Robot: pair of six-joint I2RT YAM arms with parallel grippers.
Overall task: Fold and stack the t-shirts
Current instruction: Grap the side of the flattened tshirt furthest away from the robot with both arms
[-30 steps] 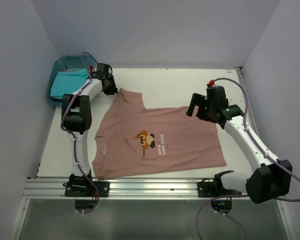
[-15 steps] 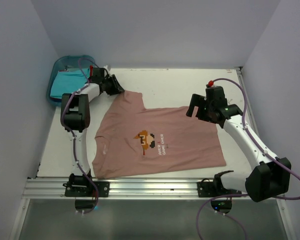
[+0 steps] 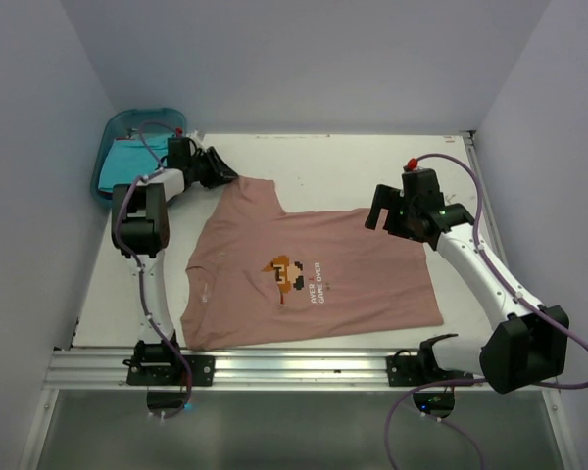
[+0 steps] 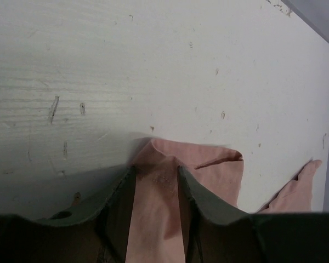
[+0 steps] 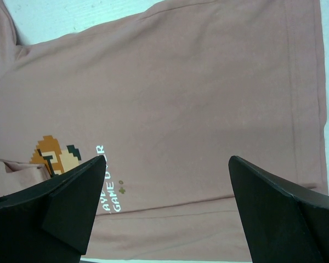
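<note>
A dusty pink t-shirt [image 3: 314, 274] with a pixel-character print lies spread flat on the white table. Its far-left sleeve [image 4: 159, 219] runs between the fingers of my left gripper [image 3: 227, 176], whose jaws stand partly apart around the cloth [image 4: 155, 171] low over the table. My right gripper [image 3: 382, 211] hovers wide open above the shirt's right side [image 5: 181, 82], with nothing between its fingers [image 5: 167, 159]. A turquoise t-shirt [image 3: 127, 162] lies in the bin at the back left.
A blue plastic bin [image 3: 113, 127] stands in the back left corner, just behind my left arm. Walls close in the table on the left, back and right. A metal rail [image 3: 294, 367] runs along the near edge.
My left gripper has shifted a little left toward the bin and its jaws have spread wider around the sleeve. The right arm has not moved.
</note>
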